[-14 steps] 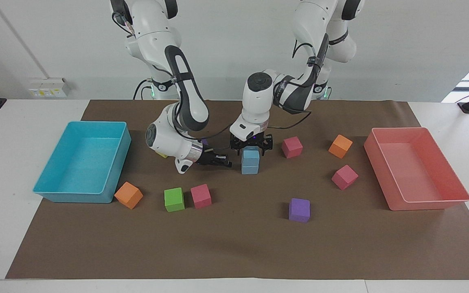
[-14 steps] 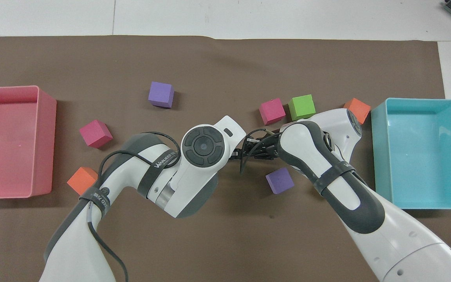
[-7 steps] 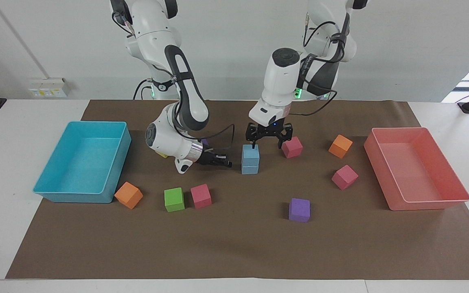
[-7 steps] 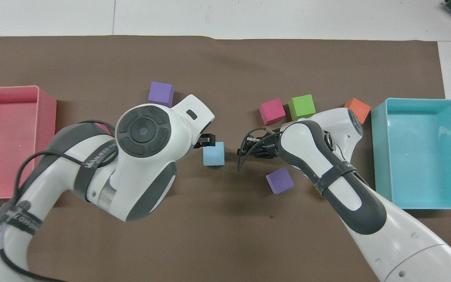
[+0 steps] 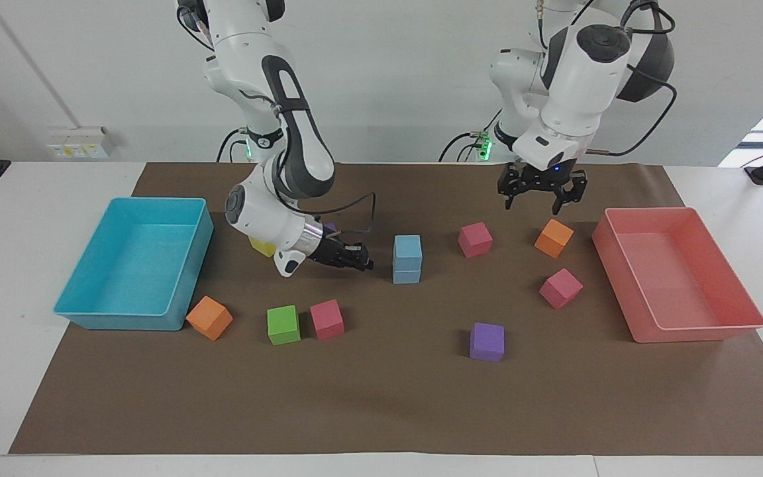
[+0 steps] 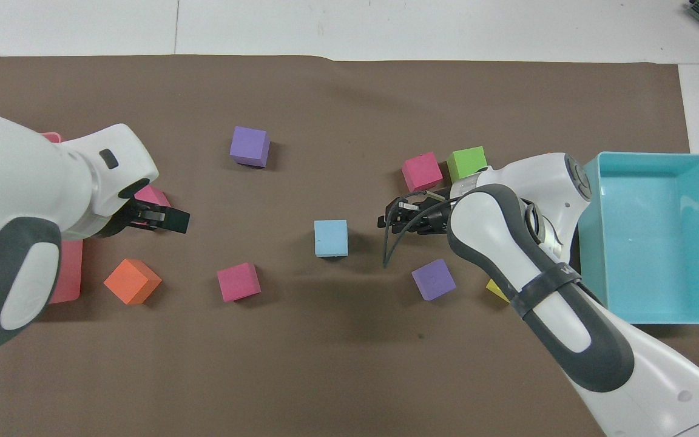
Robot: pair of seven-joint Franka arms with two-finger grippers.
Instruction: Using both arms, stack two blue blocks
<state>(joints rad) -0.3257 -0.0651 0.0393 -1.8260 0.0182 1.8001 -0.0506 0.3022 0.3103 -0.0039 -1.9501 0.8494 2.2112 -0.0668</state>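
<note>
The two blue blocks stand stacked near the middle of the mat, the upper block (image 5: 408, 246) squarely on the lower block (image 5: 406, 273). Only the upper one's top shows in the overhead view (image 6: 331, 238). No gripper touches the stack. My left gripper (image 5: 534, 199) is open and empty, raised over the mat by an orange cube (image 5: 554, 238) toward the left arm's end; it also shows in the overhead view (image 6: 161, 217). My right gripper (image 5: 363, 258) is low beside the stack toward the right arm's end, open and empty, a short gap from it (image 6: 391, 216).
A cyan tray (image 5: 123, 321) stands at the right arm's end and a pink tray (image 5: 699, 328) at the left arm's end. Loose cubes lie around: pink (image 5: 475, 239), pink (image 5: 560, 288), purple (image 5: 487, 342), pink (image 5: 326, 319), green (image 5: 283, 324), orange, orange (image 5: 209, 318), yellow (image 5: 263, 247), purple (image 6: 433, 279).
My left gripper has let go of the upper blue block, risen and swung away toward the left arm's end. The stack stays standing. The right gripper has drawn back slightly.
</note>
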